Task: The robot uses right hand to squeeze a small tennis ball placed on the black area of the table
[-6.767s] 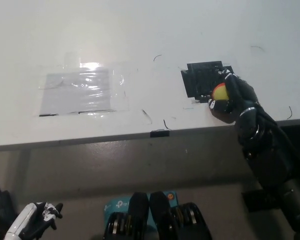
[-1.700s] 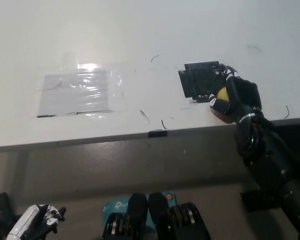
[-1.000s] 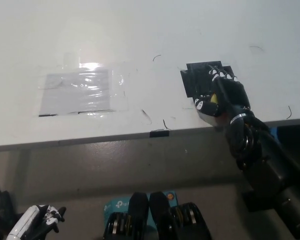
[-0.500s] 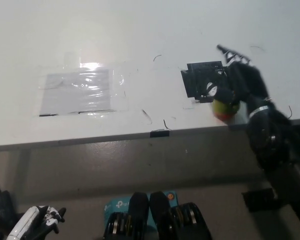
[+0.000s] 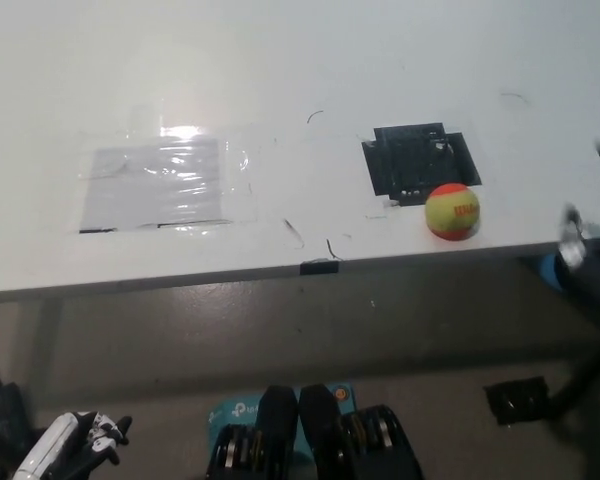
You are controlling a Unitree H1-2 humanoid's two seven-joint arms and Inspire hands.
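- Yellow-and-orange tennis ball lying free on the white table, nothing gripping it.
- Resting just off the lower right corner of the black area, touching or barely overlapping that corner; mostly on bare white surface, close to the table's front edge.
- Orange at the ball's top and bottom, a small orange mark on the yellow middle part.
- Black right hand well to the right of the ball, at the picture's right border over the table's front edge; heavily blurred, so cannot tell whether spread or curled.
- Blurred black forearm trailing down from there toward the bottom right, clear of the tabletop.
- White left hand far to the lower left of the ball, below the table's front edge, near the bottom corner; dark fingers curled loosely, holding nothing visible, exact pose too small to tell.
- Clear taped plastic patch on the table well left of the ball, glare on its upper edge.
- Thin dark scribble marks between patch and ball, near the front edge.
- Small dark tab on the table's front lip, down and left of the ball.
- Black block on the floor below and right of the ball.
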